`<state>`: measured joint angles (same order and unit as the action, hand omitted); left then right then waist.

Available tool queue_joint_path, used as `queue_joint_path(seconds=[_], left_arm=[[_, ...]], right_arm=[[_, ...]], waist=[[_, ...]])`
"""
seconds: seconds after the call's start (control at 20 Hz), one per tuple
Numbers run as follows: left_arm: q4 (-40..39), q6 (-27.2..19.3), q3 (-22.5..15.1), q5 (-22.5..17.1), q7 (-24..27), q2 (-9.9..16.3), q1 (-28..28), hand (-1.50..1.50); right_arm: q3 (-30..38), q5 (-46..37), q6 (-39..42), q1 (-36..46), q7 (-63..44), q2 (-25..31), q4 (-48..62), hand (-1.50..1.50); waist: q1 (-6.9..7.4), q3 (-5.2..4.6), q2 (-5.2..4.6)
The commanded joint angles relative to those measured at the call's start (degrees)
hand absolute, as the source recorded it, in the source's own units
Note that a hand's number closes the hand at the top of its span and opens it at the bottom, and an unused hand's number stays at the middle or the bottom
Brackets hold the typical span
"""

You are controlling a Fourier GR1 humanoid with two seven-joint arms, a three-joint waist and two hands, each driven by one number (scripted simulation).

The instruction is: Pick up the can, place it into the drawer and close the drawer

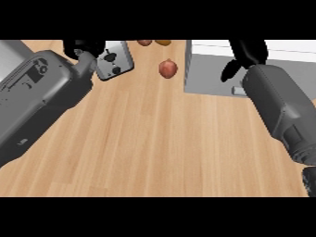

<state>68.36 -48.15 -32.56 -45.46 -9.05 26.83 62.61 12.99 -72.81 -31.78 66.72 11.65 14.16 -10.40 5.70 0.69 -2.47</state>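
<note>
Left hand curls around the can.

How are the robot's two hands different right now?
The left hand is curled round a silver can above the wooden counter; the right hand holds nothing and hangs, fingers down, over the grey drawer. Both are black, on grey forearms.

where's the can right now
In the head view the can is at the upper left, held in the left hand above the wooden counter, left of the reddish-brown fruit.
</note>
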Motion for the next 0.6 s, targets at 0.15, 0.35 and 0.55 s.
queue_joint_path(seconds=[0.15,0.35,0.55], left_arm=[[1.6,0.7,0.9,-0.4,-0.3,0.4,-1.0,-1.5],[3.5,0.1,0.1,0.4,-0.4,1.5,-3.3,-1.5],[4.8,-1.8,-0.4,1.2,-1.1,0.4,-3.6,-1.5]], right_arm=[[13.8,15.3,5.7,4.1,7.3,-3.5,-1.5,-1.5],[20.1,21.8,9.2,3.9,11.5,-2.8,-1.7,-1.5],[21.6,23.4,12.0,4.0,14.6,-1.4,-1.3,-1.5]], waist=[[1.11,-0.24,0.29],[0.89,-0.33,0.88],[0.02,-0.45,0.67]])
